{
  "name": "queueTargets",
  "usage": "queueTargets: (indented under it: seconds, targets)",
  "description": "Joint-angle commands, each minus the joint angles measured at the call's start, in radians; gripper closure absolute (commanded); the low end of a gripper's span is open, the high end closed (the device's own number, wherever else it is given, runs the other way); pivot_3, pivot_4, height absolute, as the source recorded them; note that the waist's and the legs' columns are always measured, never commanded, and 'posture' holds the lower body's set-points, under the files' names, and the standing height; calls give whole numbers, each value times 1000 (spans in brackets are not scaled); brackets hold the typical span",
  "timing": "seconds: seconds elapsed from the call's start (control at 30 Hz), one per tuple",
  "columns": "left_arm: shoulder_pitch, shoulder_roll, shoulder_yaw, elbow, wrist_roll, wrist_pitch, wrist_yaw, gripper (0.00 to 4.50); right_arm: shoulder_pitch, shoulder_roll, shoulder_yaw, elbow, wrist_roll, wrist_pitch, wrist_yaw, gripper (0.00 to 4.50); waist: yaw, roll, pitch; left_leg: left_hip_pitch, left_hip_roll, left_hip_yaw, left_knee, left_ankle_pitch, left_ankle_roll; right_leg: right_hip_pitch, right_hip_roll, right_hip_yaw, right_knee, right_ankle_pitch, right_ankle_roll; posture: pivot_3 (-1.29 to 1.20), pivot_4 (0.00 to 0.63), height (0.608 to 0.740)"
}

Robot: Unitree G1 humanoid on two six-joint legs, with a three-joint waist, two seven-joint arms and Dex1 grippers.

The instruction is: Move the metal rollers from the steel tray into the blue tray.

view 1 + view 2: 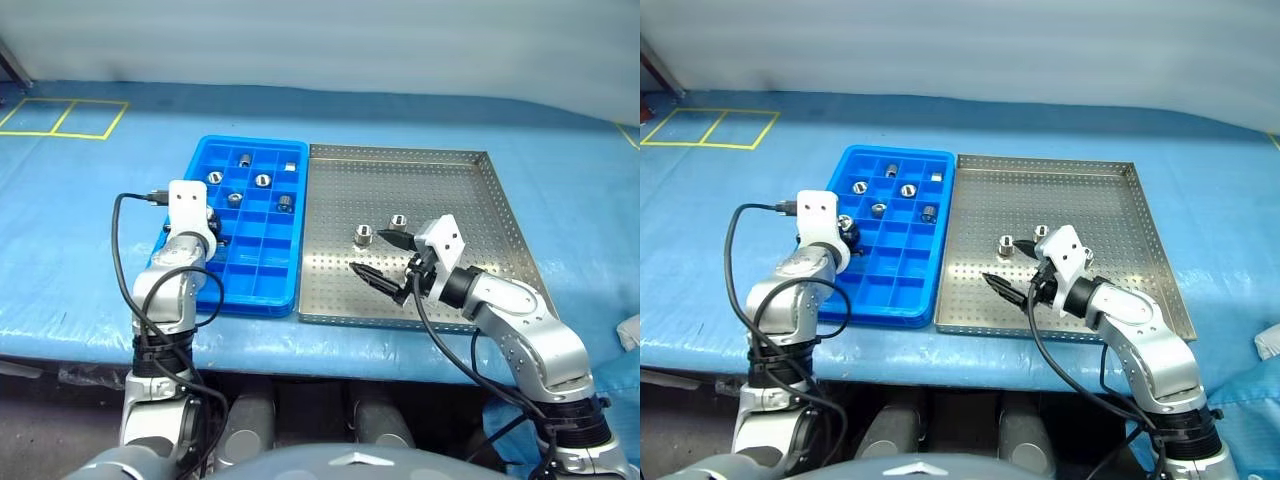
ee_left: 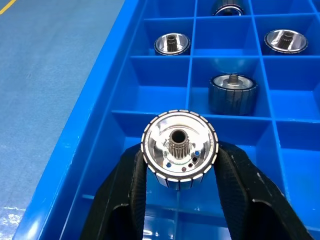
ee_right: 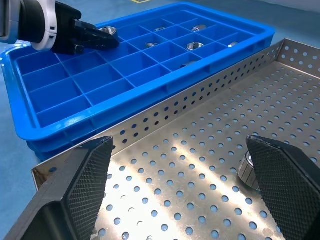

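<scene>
My left gripper (image 2: 179, 167) is shut on a metal roller (image 2: 180, 148), holding it over a compartment in the left column of the blue tray (image 1: 245, 300). Several more rollers (image 1: 262, 180) lie in compartments at the far end of that tray. On the steel tray (image 1: 450, 190) two rollers (image 1: 363, 236) sit side by side near the middle. My right gripper (image 1: 372, 253) hovers open just in front of them, fingers spread wide with nothing between. One of these rollers (image 3: 248, 172) shows beside a finger in the right wrist view.
Both trays rest side by side on a table covered with blue sheeting (image 1: 80, 230). Yellow tape squares (image 1: 62, 117) mark the back left. A white object (image 1: 630, 330) lies at the right edge. The steel tray's raised rim (image 3: 200, 95) separates the two trays.
</scene>
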Motion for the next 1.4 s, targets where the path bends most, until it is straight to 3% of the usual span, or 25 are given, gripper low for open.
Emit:
queueTargets:
  seconds: [0.03, 0.1, 0.27, 0.37, 0.47, 0.67, 0.87, 1.4]
  targets:
    - [-21, -14, 8, -27, 17, -30, 28, 1533, -4, -2, -16, -15, -8, -11, -17, 0, 1, 0, 0, 0, 0, 0, 0, 0, 0, 0, 0, 0, 0, 0, 0, 87, 150, 740]
    - [-29, -40, 20, -45, -8, -46, 19, 894, -3, -1, -16, -15, -13, -11, -22, 0, 1, 0, 0, 0, 0, 0, 0, 0, 0, 0, 0, 0, 0, 0, 0, 87, 150, 740]
    - [-49, -114, -17, -112, -145, -186, -138, 894, 4, -3, -19, -14, -19, -11, -32, 0, 2, 0, 0, 0, 0, 0, 0, 0, 0, 0, 0, 0, 0, 0, 0, 78, 150, 740]
    - [-57, -115, -146, -138, -259, -190, -353, 894, 11, -9, -23, -16, -29, -7, -42, 0, 3, 0, 0, -1, 0, 0, 0, 0, 0, 0, 0, 0, -1, 0, 0, 62, 150, 740]
    - [-83, -46, -310, -58, -226, -190, -473, 894, 16, -17, -29, -17, -43, 0, -59, 0, -4, 0, 0, -1, 0, 1, 0, 0, 0, 0, 0, 1, -1, 0, 0, 47, 150, 740]
    - [-206, -67, -431, 300, -105, -305, -456, 894, 43, -29, -38, -32, -63, 1, -84, 0, -37, 0, 0, 1, 0, 1, 1, 0, 0, 0, 0, 1, 0, 0, 0, -6, 150, 740]
    - [-280, -132, -426, 541, -65, -402, -456, 894, 76, -25, -50, -63, -61, 6, -102, 0, -41, 1, 0, 0, -1, 1, 1, 0, 1, 0, 0, 1, -1, 0, 0, -28, 150, 740]
    - [-274, -158, -390, 583, -52, -421, -485, 894, 74, -23, -36, -60, -64, 11, -115, 0, -50, 1, 0, -1, 0, 1, 0, 0, 1, -1, 0, 1, 0, 0, 0, -16, 150, 740]
